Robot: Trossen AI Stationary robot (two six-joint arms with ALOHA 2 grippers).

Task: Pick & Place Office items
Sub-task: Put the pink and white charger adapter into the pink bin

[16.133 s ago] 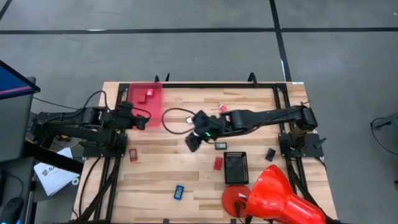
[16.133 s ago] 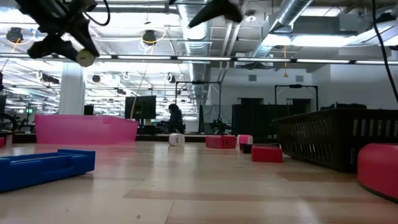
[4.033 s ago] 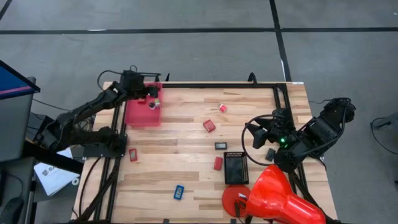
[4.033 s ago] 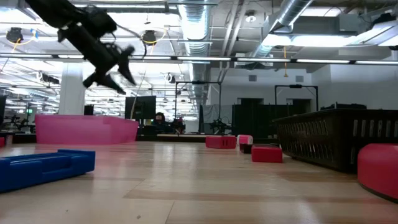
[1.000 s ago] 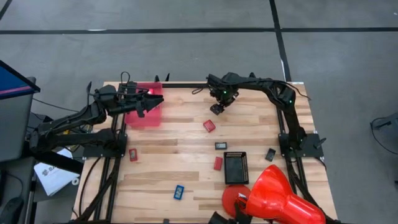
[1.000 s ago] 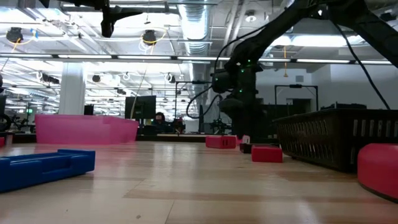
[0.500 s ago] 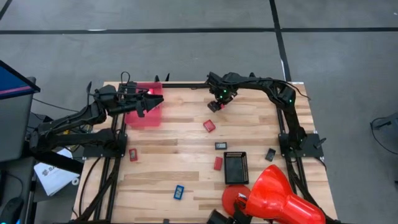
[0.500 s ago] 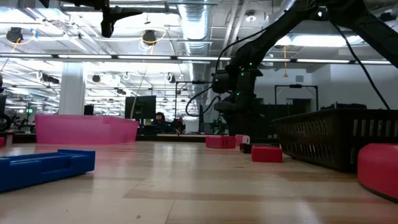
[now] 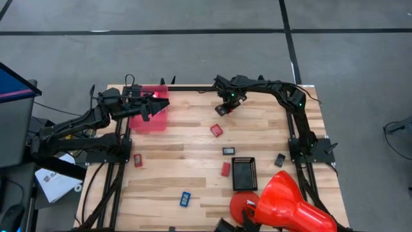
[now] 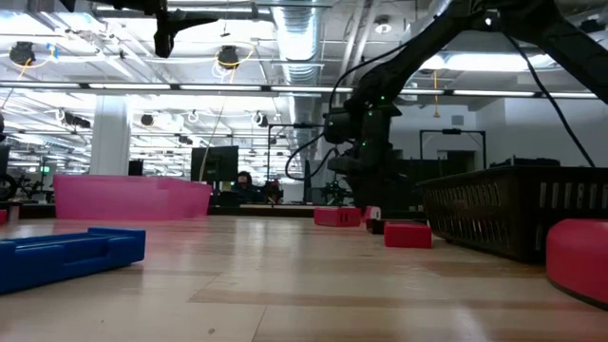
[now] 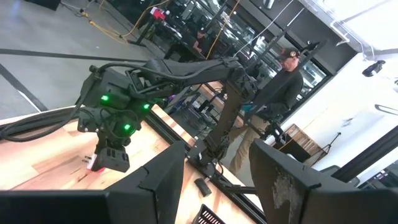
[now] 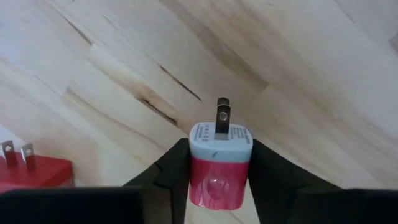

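Right now the right gripper (image 12: 219, 171) is clamped on a red-and-white plug adapter (image 12: 220, 163), still down at the wooden table (image 9: 193, 145), well apart from the pink bin (image 9: 149, 122). Held only by its sides, the adapter could twist or slip on the way there. The left gripper (image 9: 162, 103), jaws apart, hovers over that bin and could block it.

- High view: even, soft overhead light — only faint shadows on the wooden table (image 9: 193, 145).
- Low view: bright ceiling lamps (image 10: 228, 57) glare; near tabletop blurred.
- Right wrist view: warm and clear — the fingers (image 12: 168, 180) are dark and out of focus.
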